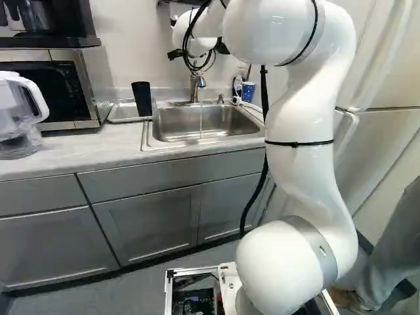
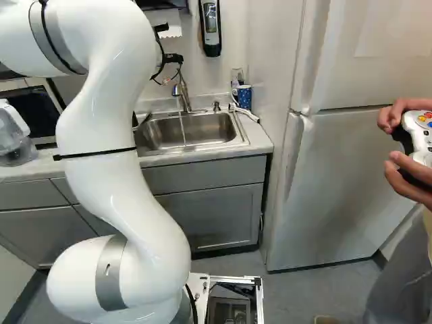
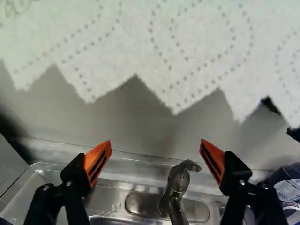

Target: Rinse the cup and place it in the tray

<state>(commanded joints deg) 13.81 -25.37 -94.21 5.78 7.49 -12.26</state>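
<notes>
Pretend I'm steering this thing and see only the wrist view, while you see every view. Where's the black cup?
Observer: The left base view shows the black cup at the sink-side end of the tray.

Operator: Is any water running?

Observer: Yes, both base views show a thin stream falling from the faucet into the sink.

Operator: What's on the far side of the tray from the sink?

Observer: A microwave, with a clear pitcher in front of it on the counter.
</notes>
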